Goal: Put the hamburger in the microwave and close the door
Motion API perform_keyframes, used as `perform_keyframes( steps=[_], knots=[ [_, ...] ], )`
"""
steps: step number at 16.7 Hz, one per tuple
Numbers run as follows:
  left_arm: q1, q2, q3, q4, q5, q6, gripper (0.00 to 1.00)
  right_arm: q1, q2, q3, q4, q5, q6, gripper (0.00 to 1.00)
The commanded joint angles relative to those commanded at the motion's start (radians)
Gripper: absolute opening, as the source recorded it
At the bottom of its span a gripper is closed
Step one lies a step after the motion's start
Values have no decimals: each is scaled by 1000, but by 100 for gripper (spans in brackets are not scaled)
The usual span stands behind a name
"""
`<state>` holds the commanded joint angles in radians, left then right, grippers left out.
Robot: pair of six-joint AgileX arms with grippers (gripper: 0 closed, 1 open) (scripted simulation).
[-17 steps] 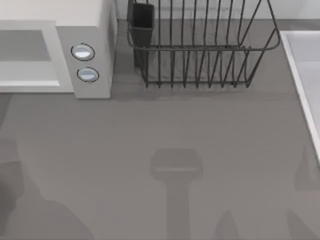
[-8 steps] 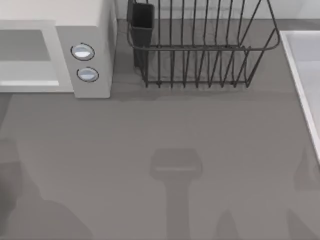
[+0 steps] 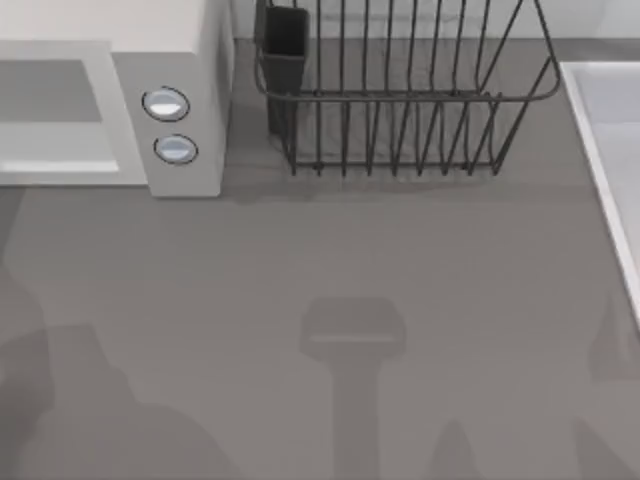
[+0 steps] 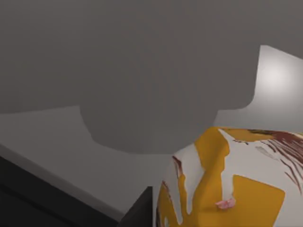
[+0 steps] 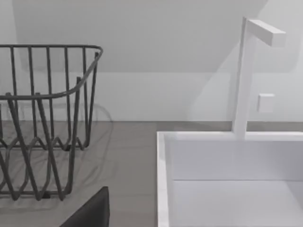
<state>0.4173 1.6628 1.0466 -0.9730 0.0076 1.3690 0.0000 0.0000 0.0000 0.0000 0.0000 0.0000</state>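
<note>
The hamburger (image 4: 246, 165) looms close in the left wrist view, orange-tan patches over pale, with dark red streaks. My left gripper (image 4: 213, 213) is shut on it, and one dark finger (image 4: 137, 215) shows beside it above the grey table. The white microwave (image 3: 185, 60) stands at the table's back left, its grey cavity (image 3: 50, 90) showing and two round knobs (image 3: 166, 104) on its side panel. The door is out of view. A dark part of my right gripper (image 5: 90, 213) shows low in the right wrist view, near the rack and sink.
A dark wire dish rack (image 3: 400, 95) holding a dark cup (image 3: 283, 35) stands at the back centre. A white sink (image 3: 610, 150) with its tap (image 5: 244, 75) fills the right side. Arm shadows lie on the front of the grey table (image 3: 320, 250).
The left arm's shadow at the table's front left has grown and spread rightward. The microwave, rack and sink have not moved.
</note>
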Motion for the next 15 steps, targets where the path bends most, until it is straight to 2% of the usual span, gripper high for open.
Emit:
perform_keyframes(
  steps=[4, 8, 12, 15],
  knots=[
    [-1, -65, 89, -140, 2, -9, 0, 0, 0, 0, 0, 0, 0, 100],
    [-1, -73, 99, -151, 2, -10, 0, 0, 0, 0, 0, 0, 0, 100],
    [-3, -57, 96, -117, 6, -30, 0, 0, 0, 0, 0, 0, 0, 100],
    [-17, -11, 95, 10, 23, -114, 0, 0, 0, 0, 0, 0, 0, 100]
  ],
)
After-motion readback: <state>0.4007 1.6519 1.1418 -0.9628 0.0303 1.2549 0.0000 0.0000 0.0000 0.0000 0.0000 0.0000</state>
